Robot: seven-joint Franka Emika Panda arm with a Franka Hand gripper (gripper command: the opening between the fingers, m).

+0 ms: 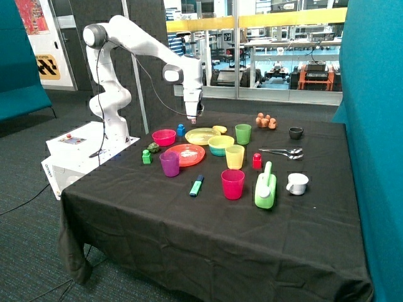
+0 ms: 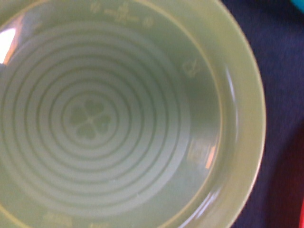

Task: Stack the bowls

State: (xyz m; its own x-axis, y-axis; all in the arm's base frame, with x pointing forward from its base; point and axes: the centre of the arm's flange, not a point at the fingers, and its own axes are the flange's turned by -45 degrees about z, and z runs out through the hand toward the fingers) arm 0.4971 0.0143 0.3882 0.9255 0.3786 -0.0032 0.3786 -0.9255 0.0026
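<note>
Two bowls showed plainly: the pink bowl (image 1: 164,136) apart at the desk's (image 1: 208,239) left edge, and a yellow bowl (image 1: 221,142) nested on a blue one. The pincer (image 1: 193,119) hung over the yellow plate (image 2: 118,114), the pink bowl at its eight o'clock. Whether it was spread I cannot tell.

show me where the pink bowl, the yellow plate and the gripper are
pink bowl (image 1: 164,136), outside view, on its inner wall.
yellow plate (image 1: 200,136), outside view, on its flat centre.
gripper (image 1: 192,119), outside view, at its tip above the plate.
</note>
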